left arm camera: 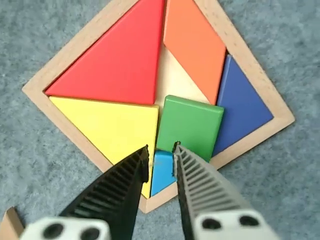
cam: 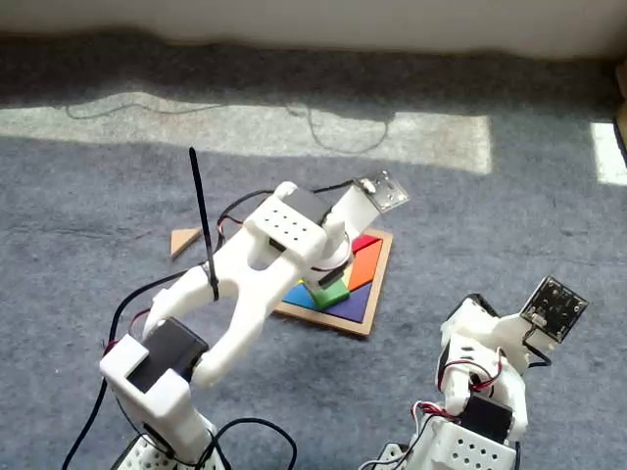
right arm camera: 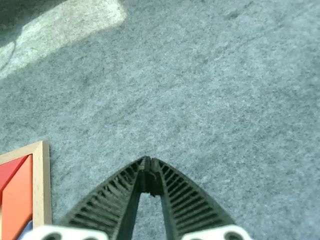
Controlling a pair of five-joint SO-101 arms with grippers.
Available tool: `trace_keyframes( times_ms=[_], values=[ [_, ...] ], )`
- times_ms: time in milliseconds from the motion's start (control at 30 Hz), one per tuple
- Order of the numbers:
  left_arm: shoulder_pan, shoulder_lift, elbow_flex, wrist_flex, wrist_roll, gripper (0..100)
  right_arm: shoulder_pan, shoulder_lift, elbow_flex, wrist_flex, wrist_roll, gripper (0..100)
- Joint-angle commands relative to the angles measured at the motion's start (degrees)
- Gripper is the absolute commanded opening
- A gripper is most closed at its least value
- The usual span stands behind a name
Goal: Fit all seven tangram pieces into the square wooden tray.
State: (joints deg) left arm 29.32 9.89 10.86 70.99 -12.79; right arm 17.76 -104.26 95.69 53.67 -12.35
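Note:
The square wooden tray [left arm camera: 255,75] lies on grey carpet and holds a red triangle [left arm camera: 115,60], a yellow triangle [left arm camera: 115,127], an orange parallelogram [left arm camera: 195,42], a dark blue triangle [left arm camera: 242,107] and a small light blue triangle [left arm camera: 161,172]. A green square [left arm camera: 190,125] sits slightly raised beside a bare patch of tray floor. My left gripper [left arm camera: 160,150] hovers partly open over the light blue triangle, at the green square's edge. My right gripper [right arm camera: 148,172] is shut over bare carpet, beside a tray corner [right arm camera: 42,185]. In the high view the left arm [cam: 255,284] covers much of the tray [cam: 377,294].
A tan wooden piece [cam: 186,241] lies on the carpet just off the tray's far left, its corner also in the left wrist view [left arm camera: 11,224]. The right arm [cam: 485,372] stands folded at the lower right. A thin cable [cam: 313,127] crosses the sunlit strip behind.

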Motion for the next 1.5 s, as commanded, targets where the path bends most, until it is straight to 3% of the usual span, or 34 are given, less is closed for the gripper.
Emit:
trace_keyframes(
  times_ms=[0,167,400,733,933,1100,1200,1300,1467],
  values=[
    [2.68,0.31,-0.66,-0.53,1.05,10,-0.57,-0.92,6.55,0.04,0.7,0.5],
    [2.24,5.58,2.15,-7.38,2.64,10,-0.57,-0.92,6.55,0.04,0.7,0.5],
    [-1.54,7.87,0.13,-5.27,2.9,10,-0.57,-0.92,6.55,0.13,0.7,0.5],
    [-4.18,-6.02,3.3,-0.62,2.9,10,-0.57,-0.92,6.55,0.13,0.7,0.5],
    [-12.7,-15.08,10.07,-6.86,3.08,10,-0.57,-0.92,6.55,0.13,0.7,0.5],
    [-27.12,-16.48,8.31,-11.78,8.35,11,-0.57,-0.92,6.55,0.13,0.7,0.5],
    [-33.19,-14.02,4.79,-10.37,8.35,20,-0.57,-0.92,6.55,0.13,0.7,0.5],
    [-35.65,-9.54,2.59,-8.26,3.6,31,-0.57,-0.92,6.55,0.13,0.7,0.5],
    [-38.73,0.04,-3.56,-7.65,-4.75,29,-0.57,-0.92,6.55,0.13,0.7,0.5]
  ],
)
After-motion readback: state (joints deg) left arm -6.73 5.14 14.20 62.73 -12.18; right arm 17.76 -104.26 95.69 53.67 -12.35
